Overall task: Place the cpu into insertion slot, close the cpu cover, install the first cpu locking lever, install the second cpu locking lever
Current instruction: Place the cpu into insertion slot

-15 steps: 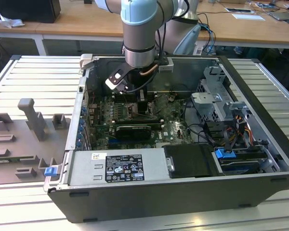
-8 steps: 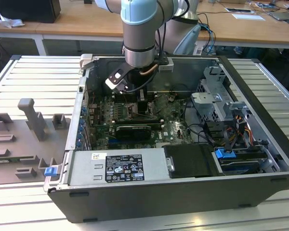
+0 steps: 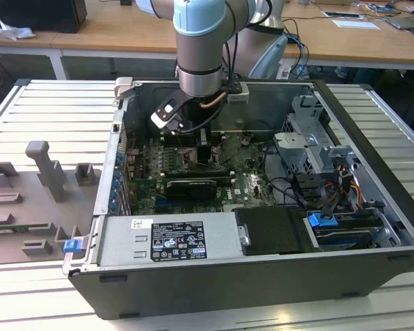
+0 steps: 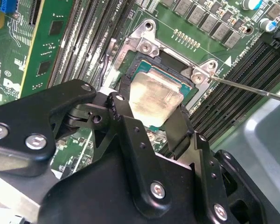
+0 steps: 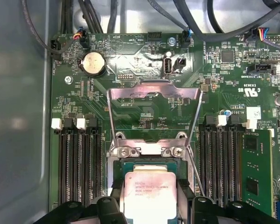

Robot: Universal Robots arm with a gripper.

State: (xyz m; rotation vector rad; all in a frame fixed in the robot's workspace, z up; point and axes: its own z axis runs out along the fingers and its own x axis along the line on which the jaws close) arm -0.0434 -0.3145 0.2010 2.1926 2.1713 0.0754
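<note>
The arm (image 3: 200, 48) is held nearly vertical, with the wrist (image 3: 201, 81) pointed straight down. In the second wrist view the end effector (image 4: 151, 112) is seen clamped on the cpu (image 4: 155, 93), with the black fingers (image 4: 122, 95) pressed against two opposite edges. The cpu is kept flat and level between the fingertips. The linkages behind the fingers are drawn inward.

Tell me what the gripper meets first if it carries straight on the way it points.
Most likely the insertion slot: the gripper, shut on the cpu, points straight at it, with the cpu cover swung open out of the line. Whether the cpu touches the slot, I cannot tell.
</note>
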